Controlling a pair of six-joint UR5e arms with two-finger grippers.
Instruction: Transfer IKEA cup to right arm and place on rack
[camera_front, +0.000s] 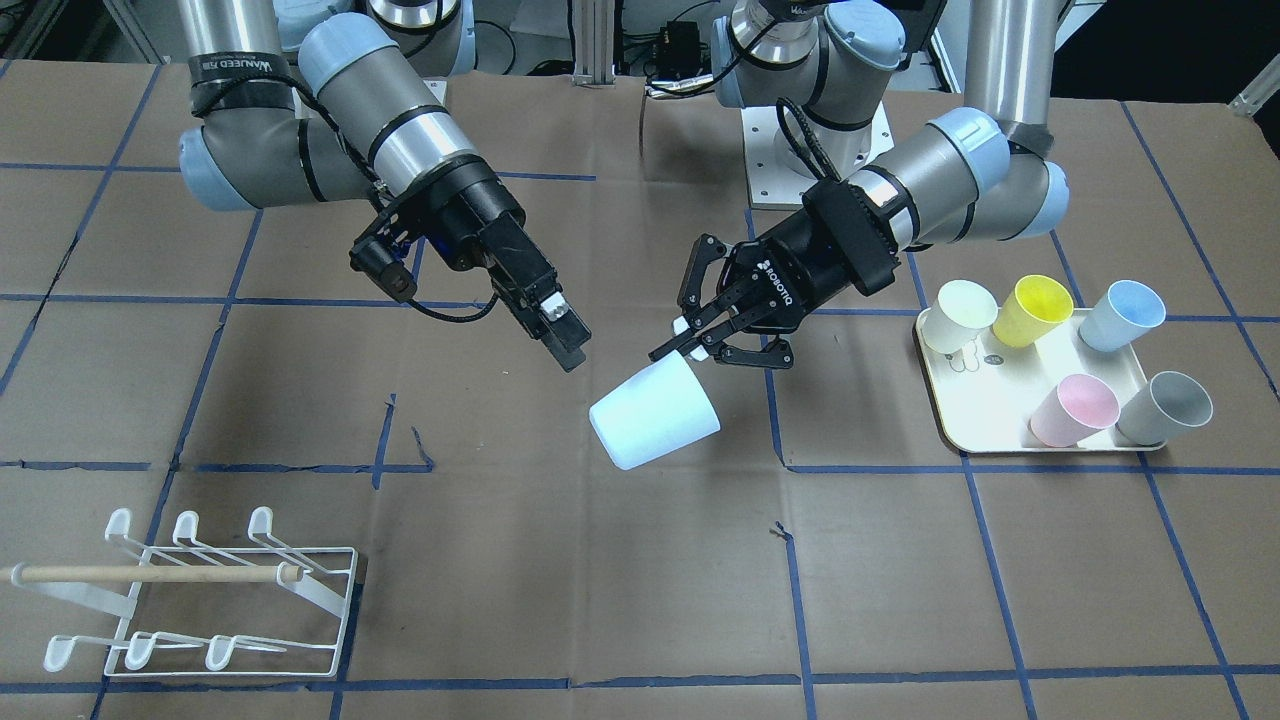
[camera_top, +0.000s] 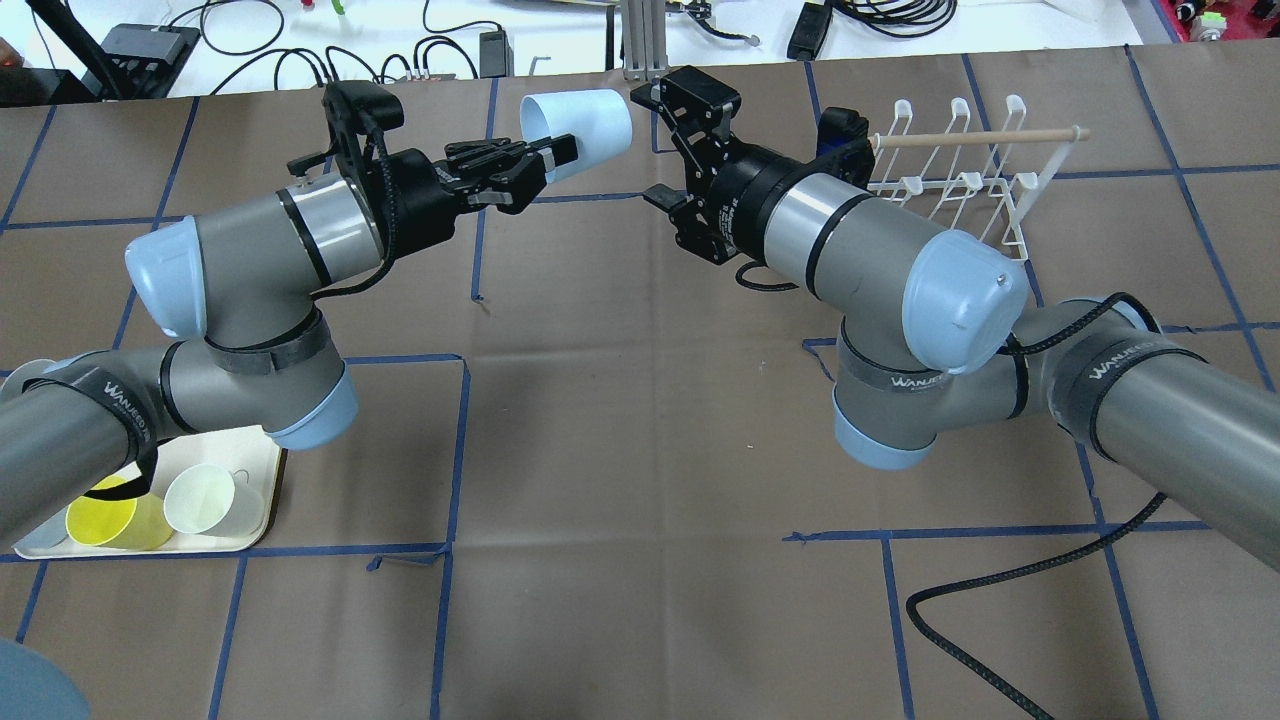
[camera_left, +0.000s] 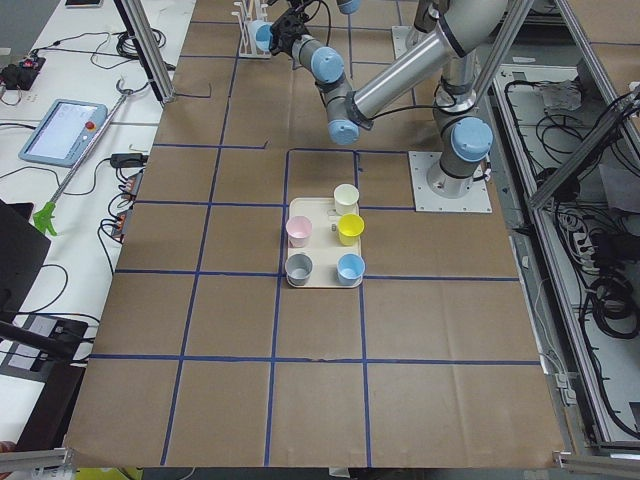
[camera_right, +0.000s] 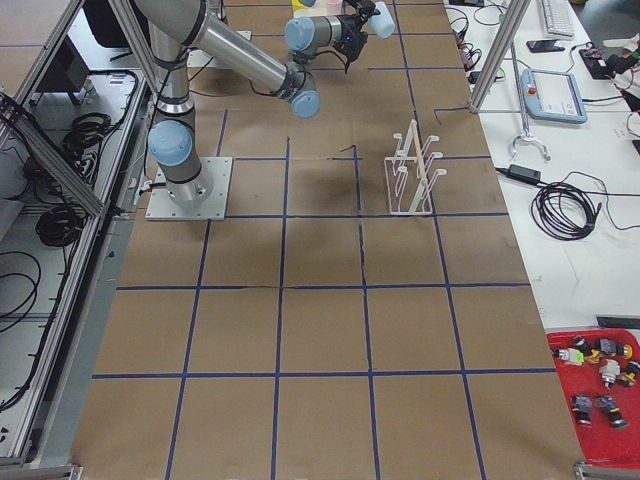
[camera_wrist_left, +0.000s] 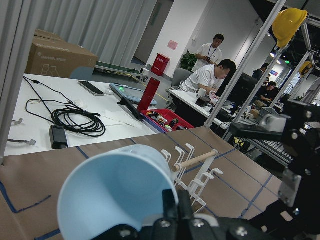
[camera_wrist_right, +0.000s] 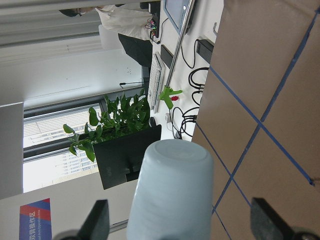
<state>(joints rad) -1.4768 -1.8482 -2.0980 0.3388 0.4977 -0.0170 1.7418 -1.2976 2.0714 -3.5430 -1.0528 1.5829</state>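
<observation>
Cup (camera_front: 655, 412) rim pinched by left gripper (camera_front: 692, 347); right gripper (camera_front: 568, 345) fingers spread wide, to be centred around base before closing.

Overhead: pale blue plastic cup (camera_top: 585, 122) at 12 o'clock, between left claw (camera_top: 545, 165) and right claw (camera_top: 655, 145). White wire rack (camera_top: 975, 137) at 1 o'clock on brown paper-covered desk (camera_top: 640, 420); cream plastic tray (camera_top: 252, 462) at 8 o'clock.

Pale blue cup (camera_front: 655, 412), white rack (camera_front: 150, 573), cream tray (camera_front: 1000, 390), brown blue-gridded table (camera_front: 600, 600)

Silver-grey arms (camera_top: 250, 240); pale blue joint caps (camera_top: 965, 290); black claws (camera_front: 690, 350) (camera_front: 568, 350).
</observation>
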